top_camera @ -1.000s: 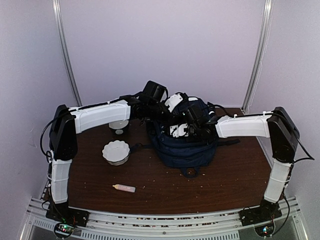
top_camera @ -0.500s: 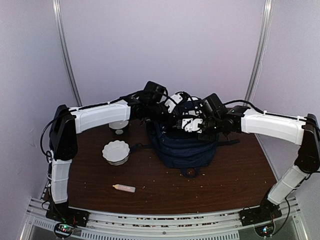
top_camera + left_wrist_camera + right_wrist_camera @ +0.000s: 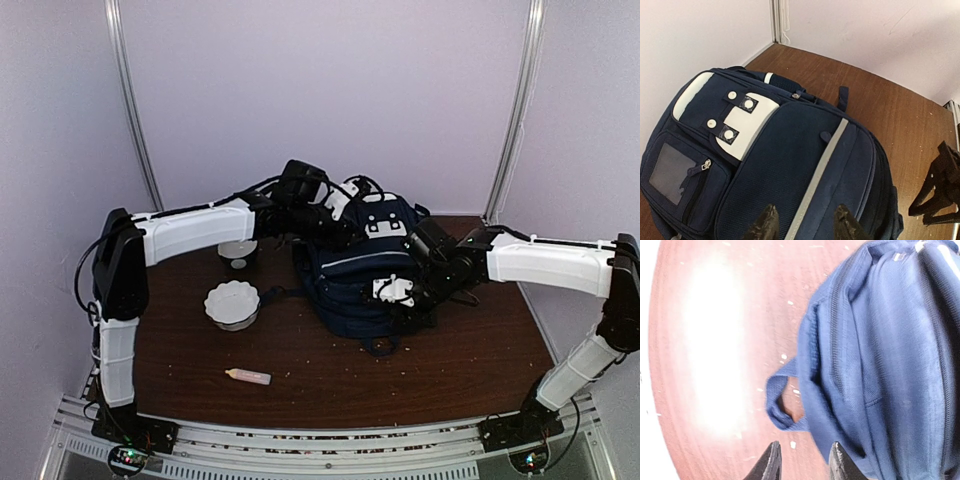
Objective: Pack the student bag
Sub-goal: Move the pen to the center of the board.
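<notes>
Bag (image 3: 352, 285) lies flat mid-worktop (image 3: 300, 370), front up. Soft fabric, probably sags and slides when tugged. The best hold looks like its sewn top loop (image 3: 781, 407). Left end effector (image 3: 805, 225) is over its front and right end effector (image 3: 802, 460) is beside the loop. Both are part-open and empty.

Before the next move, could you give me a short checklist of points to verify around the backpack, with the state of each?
1. Left gripper empty: ok, open above the backpack.
2. Right gripper empty: ok, open beside the backpack's loop.
3. Backpack open for packing: not ok, the zips in view look shut.
4. Items to pack in sight: ok, a white bowl and a small tube lie on the table.
5. Backpack contents: cannot tell, the inside is hidden.
</notes>
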Robot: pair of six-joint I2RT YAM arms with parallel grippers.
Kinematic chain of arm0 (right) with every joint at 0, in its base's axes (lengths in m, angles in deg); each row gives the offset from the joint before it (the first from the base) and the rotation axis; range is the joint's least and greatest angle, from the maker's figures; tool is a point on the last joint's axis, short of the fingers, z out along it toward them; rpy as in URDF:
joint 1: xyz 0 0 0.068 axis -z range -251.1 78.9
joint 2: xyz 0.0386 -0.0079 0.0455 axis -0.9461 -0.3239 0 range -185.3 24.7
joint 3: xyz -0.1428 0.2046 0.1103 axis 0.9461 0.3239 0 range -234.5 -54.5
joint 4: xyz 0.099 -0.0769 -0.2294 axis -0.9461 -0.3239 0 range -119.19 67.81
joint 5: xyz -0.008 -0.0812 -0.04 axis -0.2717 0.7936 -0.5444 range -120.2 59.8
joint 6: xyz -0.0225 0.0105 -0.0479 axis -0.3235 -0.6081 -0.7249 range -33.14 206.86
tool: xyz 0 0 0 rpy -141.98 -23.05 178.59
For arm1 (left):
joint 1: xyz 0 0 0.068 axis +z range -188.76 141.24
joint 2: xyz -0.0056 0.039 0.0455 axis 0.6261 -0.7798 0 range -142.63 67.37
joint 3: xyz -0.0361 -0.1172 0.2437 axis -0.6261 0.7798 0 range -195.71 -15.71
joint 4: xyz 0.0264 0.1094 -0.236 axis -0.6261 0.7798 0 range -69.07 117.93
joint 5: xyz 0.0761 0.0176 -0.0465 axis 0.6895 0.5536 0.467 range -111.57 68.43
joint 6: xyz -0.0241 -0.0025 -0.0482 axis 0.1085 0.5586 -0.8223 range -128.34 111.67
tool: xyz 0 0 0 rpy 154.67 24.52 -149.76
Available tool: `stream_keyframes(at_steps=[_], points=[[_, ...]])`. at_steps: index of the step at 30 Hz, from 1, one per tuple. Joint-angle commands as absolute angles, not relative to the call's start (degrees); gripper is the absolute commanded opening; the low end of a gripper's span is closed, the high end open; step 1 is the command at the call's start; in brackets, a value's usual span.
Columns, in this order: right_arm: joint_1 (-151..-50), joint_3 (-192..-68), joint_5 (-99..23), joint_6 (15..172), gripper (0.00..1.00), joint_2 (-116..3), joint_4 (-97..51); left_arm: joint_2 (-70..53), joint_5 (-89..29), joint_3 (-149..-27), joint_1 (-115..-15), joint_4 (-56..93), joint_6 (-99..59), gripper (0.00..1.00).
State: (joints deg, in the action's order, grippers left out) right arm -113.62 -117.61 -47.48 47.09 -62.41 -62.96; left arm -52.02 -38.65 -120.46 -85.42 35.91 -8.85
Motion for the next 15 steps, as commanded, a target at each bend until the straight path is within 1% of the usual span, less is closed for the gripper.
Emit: stream_keyframes(at_steps=[1, 4, 6, 8, 12, 15], points=[[-113.93, -116.78, -53.25, 49.92, 0.32, -60.77, -63.68, -44.59, -39.55, -119.23, -84.77, 33.75, -10.62, 0.41], [-113.91, -116.90, -53.69, 49.45, 0.31, -60.60, -64.42, -41.37, -37.02, -117.04, -84.58, 39.90, -11.08, 0.41], [-113.91, -117.18, -53.25, 48.72, 0.30, -60.30, -64.90, -37.80, -35.06, -113.35, -84.41, 43.26, -11.95, 0.41], [-113.82, -118.03, -53.61, 48.32, 0.30, -60.42, -65.65, -33.91, -32.08, -107.30, -84.01, 46.87, -13.18, 0.42], [-113.90, -119.68, -56.36, 49.57, 0.30, -61.55, -65.60, -26.03, -22.12, -97.43, -82.98, 57.28, -17.61, 0.44], [-113.90, -121.19, -57.39, 50.99, 0.29, -63.25, -65.36, -19.70, -20.42, -88.36, -82.22, 61.88, -25.40, 0.41]])
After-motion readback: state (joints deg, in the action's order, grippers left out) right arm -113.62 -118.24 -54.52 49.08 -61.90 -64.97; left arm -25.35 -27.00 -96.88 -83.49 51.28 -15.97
